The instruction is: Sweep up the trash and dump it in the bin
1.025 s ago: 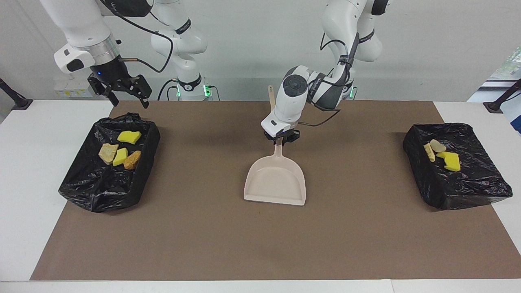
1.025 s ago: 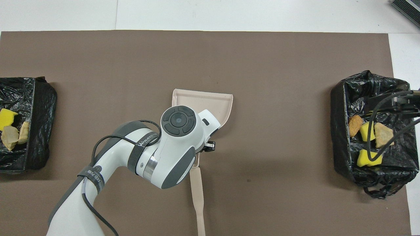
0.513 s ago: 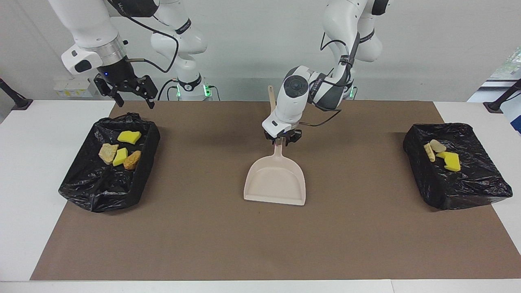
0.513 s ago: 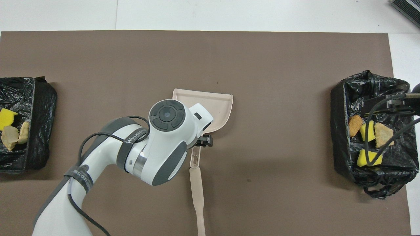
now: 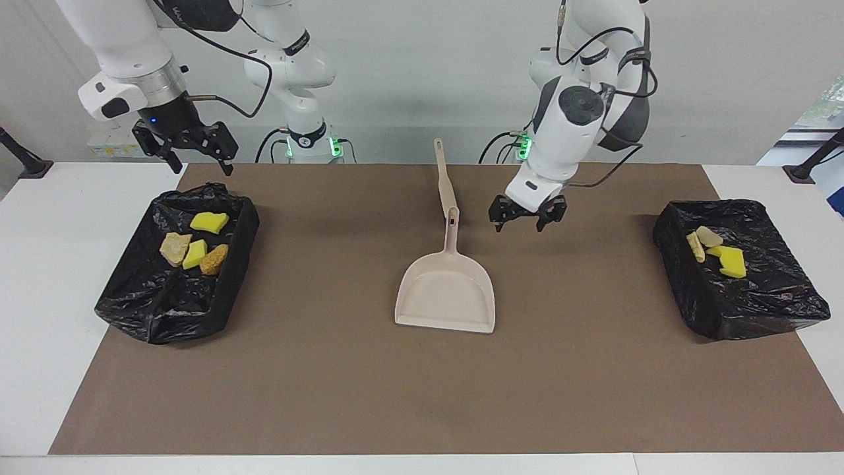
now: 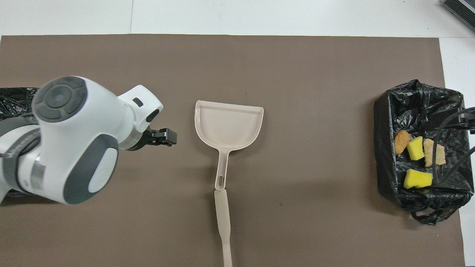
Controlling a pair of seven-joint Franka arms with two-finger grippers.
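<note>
Trash lies in two black-lined bins. The bin (image 5: 165, 316) (image 6: 386, 148) at the right arm's end holds yellow sponge pieces (image 5: 210, 221), a beige lump (image 5: 175, 248) and an orange chunk (image 5: 214, 259). The bin (image 5: 758, 310) at the left arm's end holds a yellow sponge (image 5: 730, 261) and beige scraps (image 5: 708, 235). A beige dustpan (image 5: 446, 297) (image 6: 228, 124) lies flat and empty mid-mat. My left gripper (image 5: 526, 221) (image 6: 169, 135) hangs open over the mat beside the dustpan's handle. My right gripper (image 5: 198, 161) hangs open over its bin.
A beige brush handle (image 5: 443, 175) (image 6: 223, 222) lies in line with the dustpan's handle, nearer to the robots. A brown mat (image 5: 330, 382) covers the middle of the white table.
My left gripper has opened, let go of the dustpan's handle, and risen away toward the left arm's end. The dustpan stays flat. The right gripper has shifted slightly above its bin.
</note>
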